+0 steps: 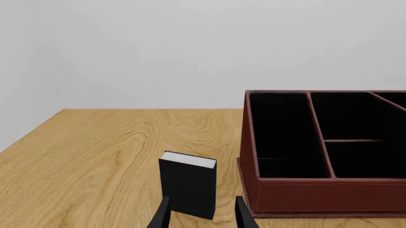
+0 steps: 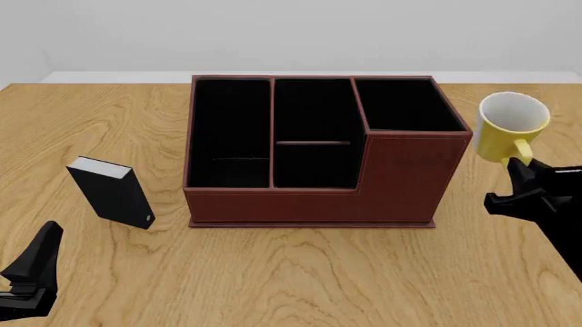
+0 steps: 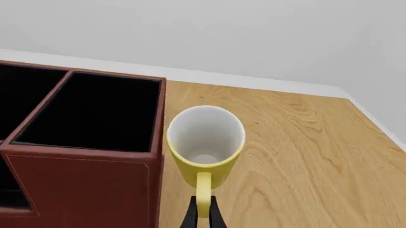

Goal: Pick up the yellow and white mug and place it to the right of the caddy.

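The yellow and white mug sits at the front view's right edge, just beside the caddy's taller corner section, mouth up. The right gripper is clenched on its yellow handle, probably for a steady carry (base contact with the table unclear). At lower left, the left gripper is released, idle near a black book-like block.
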